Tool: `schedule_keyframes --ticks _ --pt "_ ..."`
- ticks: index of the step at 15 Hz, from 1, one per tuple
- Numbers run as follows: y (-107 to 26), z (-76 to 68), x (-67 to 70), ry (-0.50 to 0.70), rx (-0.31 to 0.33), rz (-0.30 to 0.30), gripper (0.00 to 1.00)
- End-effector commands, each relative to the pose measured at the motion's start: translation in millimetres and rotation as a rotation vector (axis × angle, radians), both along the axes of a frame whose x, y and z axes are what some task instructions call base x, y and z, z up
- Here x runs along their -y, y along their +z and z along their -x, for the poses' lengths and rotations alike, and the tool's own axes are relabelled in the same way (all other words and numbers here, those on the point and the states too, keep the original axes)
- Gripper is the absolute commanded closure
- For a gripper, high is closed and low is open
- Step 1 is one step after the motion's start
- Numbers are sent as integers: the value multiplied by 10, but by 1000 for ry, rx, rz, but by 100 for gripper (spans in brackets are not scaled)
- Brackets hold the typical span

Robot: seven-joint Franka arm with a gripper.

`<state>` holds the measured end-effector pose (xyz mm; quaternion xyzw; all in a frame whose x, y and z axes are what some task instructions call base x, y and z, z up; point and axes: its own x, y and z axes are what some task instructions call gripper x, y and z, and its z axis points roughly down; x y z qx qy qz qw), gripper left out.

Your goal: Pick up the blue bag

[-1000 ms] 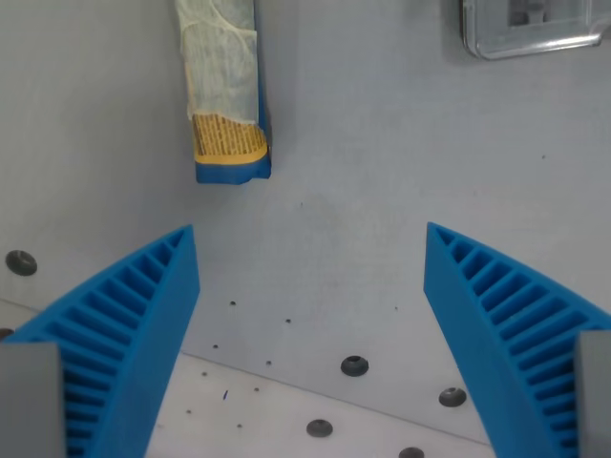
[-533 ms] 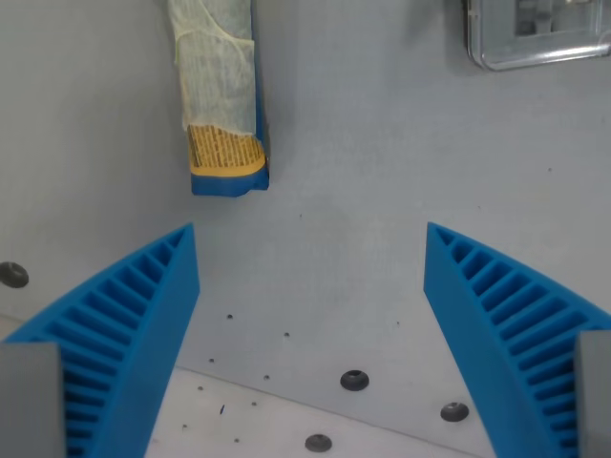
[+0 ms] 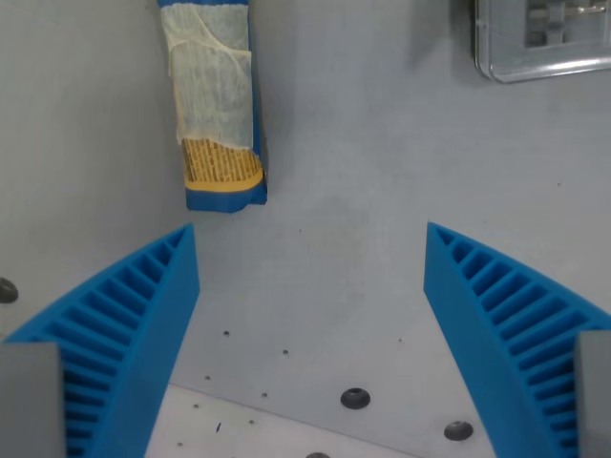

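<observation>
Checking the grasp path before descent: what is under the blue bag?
The blue bag lies flat on the grey table. Only table shows around it; whatever is directly beneath is covered.

A lab or workshop bench — a bare grey tabletop [image 3: 363, 191] dotted with bolt holes [image 3: 355, 397].

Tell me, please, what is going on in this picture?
A Franka arm is set to pick up the blue bag, seen from its wrist camera. The gripper is open and holds nothing; the bag lies on the grey table ahead of the fingers, toward the wrist view's left. A clear container sits at upper right.
</observation>
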<state>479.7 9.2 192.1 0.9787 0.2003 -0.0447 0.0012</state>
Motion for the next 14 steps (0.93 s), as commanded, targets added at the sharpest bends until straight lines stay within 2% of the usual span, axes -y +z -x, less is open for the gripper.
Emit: schedule_keyframes --ticks 1,14 --pt "-64 50 10 28 99 16 0" --pt "-279 28 14 28 99 16 0"
